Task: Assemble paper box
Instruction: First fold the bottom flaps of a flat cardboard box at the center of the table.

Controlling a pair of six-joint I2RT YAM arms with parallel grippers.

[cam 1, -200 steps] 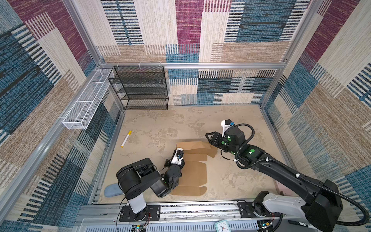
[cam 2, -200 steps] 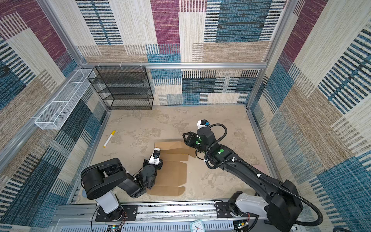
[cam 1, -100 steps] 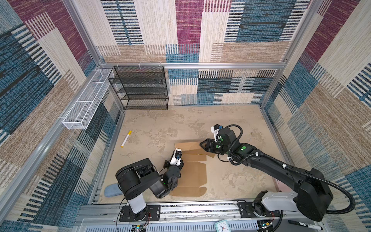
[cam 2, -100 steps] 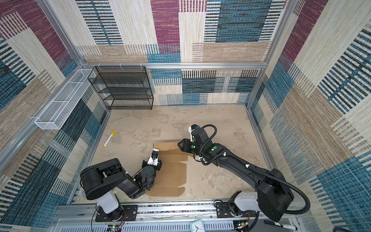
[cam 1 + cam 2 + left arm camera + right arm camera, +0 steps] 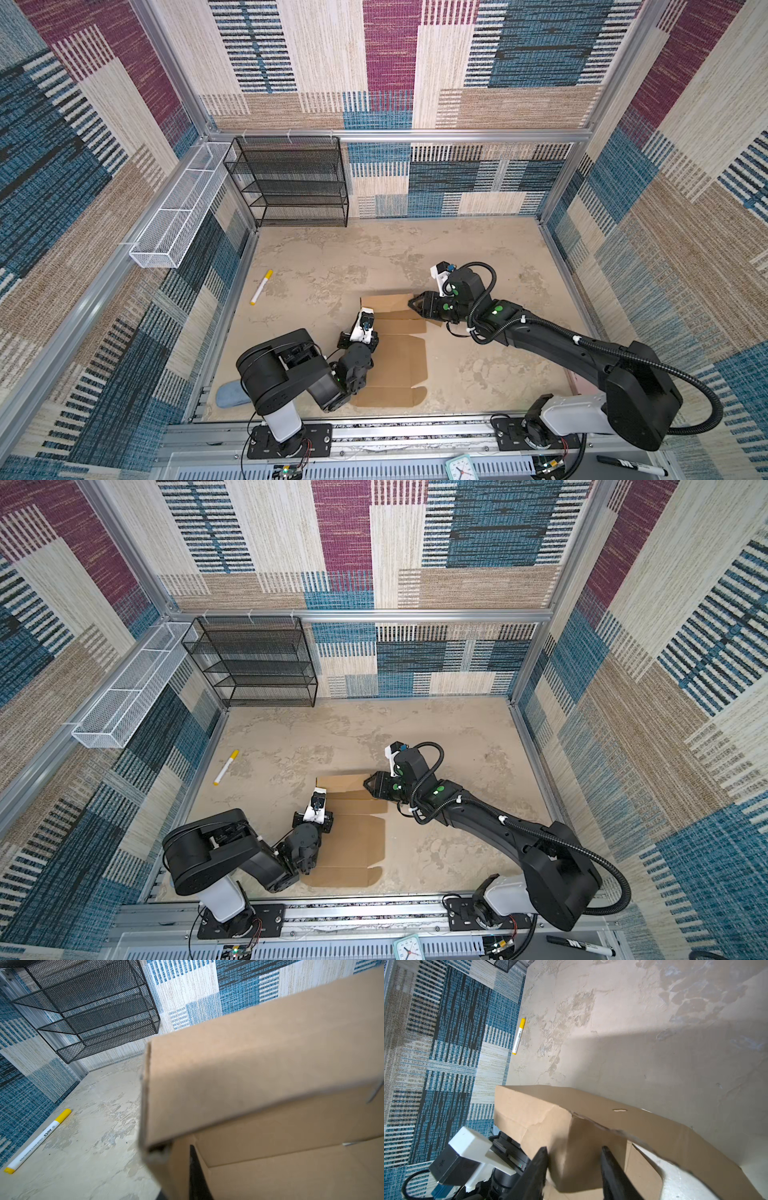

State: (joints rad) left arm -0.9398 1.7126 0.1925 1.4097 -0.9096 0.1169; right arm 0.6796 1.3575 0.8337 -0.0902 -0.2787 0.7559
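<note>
On the table [image 5: 654,1053], right pincer [image 5: 573,1149] straddles far flap of paper box [image 5: 529,1109].

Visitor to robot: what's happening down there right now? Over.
Left claw shut on paper box, left edge. Right claw open, straddling its raised far flap. Yellow marker lies well aside; nothing blocking.

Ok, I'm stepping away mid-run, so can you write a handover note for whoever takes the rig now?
Left gripper: shut, pinching the left edge of the paper box.
Right gripper: open, fingers straddling the right corner of the far flap.
The box lies near the front of the table, mostly flat.
Done: far flap raised.
Left: remaining walls, then closing.
</note>
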